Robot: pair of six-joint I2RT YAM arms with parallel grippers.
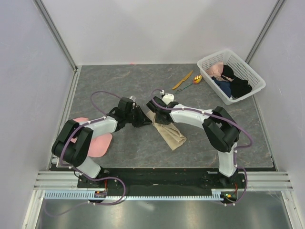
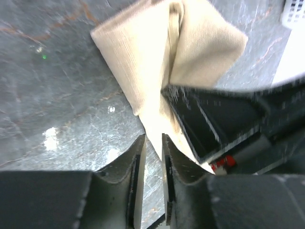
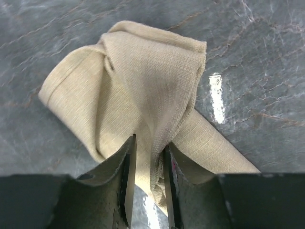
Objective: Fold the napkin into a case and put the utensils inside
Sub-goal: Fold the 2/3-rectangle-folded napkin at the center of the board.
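While both arms crowd the middle of the worktop (image 1: 119, 86) in the top view, the left tool (image 1: 143, 118) and right tool (image 1: 158, 112) sit just beside each other at one end of the napkin (image 1: 174, 136). The napkin lies as a bunched strip in front of the right arm. The knife (image 1: 182, 80) and spoon (image 1: 193, 82) are well apart from it, up near the white basket (image 1: 213, 56). With the tools that close together, I'd worry about them bumping if either one swings.

Left wrist view: the left tool (image 2: 152, 143) is part open over a thin pointed corner of the cloth, but it's hard to tell how much fabric is actually in there. If it closes on only a sliver, any tug from the other side could pull it free and the fold flops open.

Right wrist view: the right tool (image 3: 147, 143) is opening around a thick gathered pleat, and the cloth beyond it is twisted rather than flat. Closing again and pulling could lock in a crooked crease, so the pocket may end up too tight or lopsided for the utensils.

No brands, labels or readable writing in any view.
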